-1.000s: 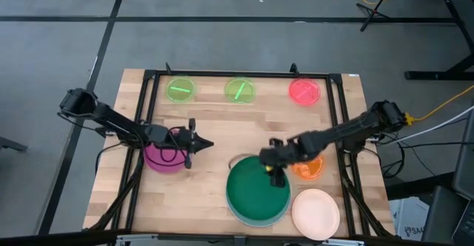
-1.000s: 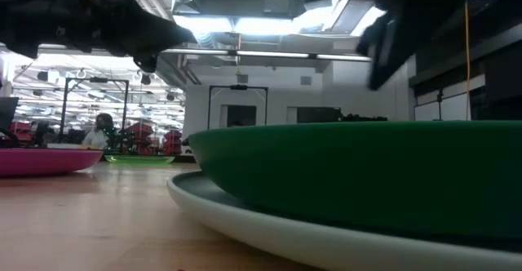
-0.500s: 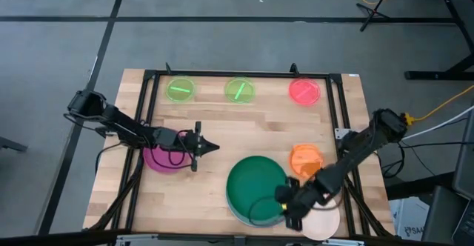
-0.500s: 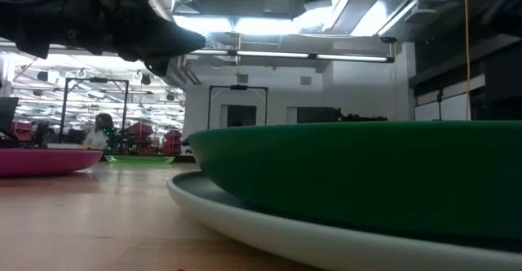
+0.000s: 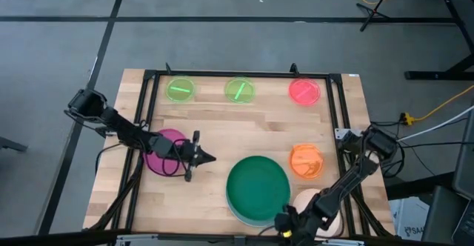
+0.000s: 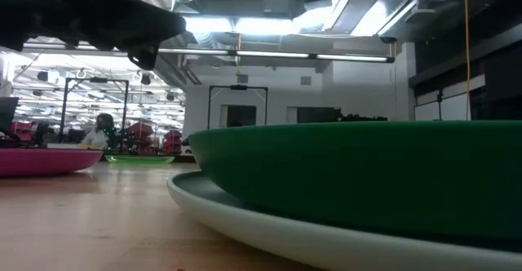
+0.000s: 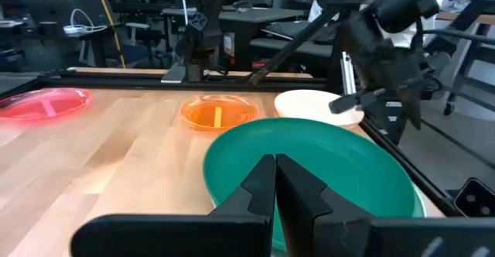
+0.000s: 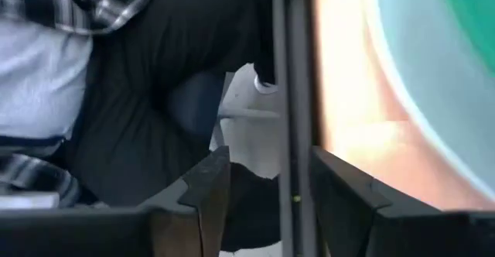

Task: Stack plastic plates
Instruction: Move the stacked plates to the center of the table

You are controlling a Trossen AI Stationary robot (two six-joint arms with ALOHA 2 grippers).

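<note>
Nearest to us, our right gripper (image 5: 285, 224) sits at the table's front edge, just beside the dark green plate (image 5: 258, 188) on its front right, its fingers parted with nothing between them; in the right wrist view they frame the table rail and a person in dark trousers and a plaid shirt (image 8: 116, 79) beyond. We see the green plate nested in the light blue plate (image 6: 245, 222), whose rim shows beneath it. Touching that pair's right side lies the peach-cream plate (image 5: 332, 216), partly under our right arm. Right of and just behind the green plate rests the orange plate (image 5: 306, 161). To its left, our left gripper (image 5: 194, 155) hovers pinched shut and empty, beside the magenta plate (image 5: 161, 153). Farthest from the green plate, along the back, two lime-green plates (image 5: 180, 90) (image 5: 239, 91) and the red-pink plate (image 5: 304, 92) lie in a row.
</note>
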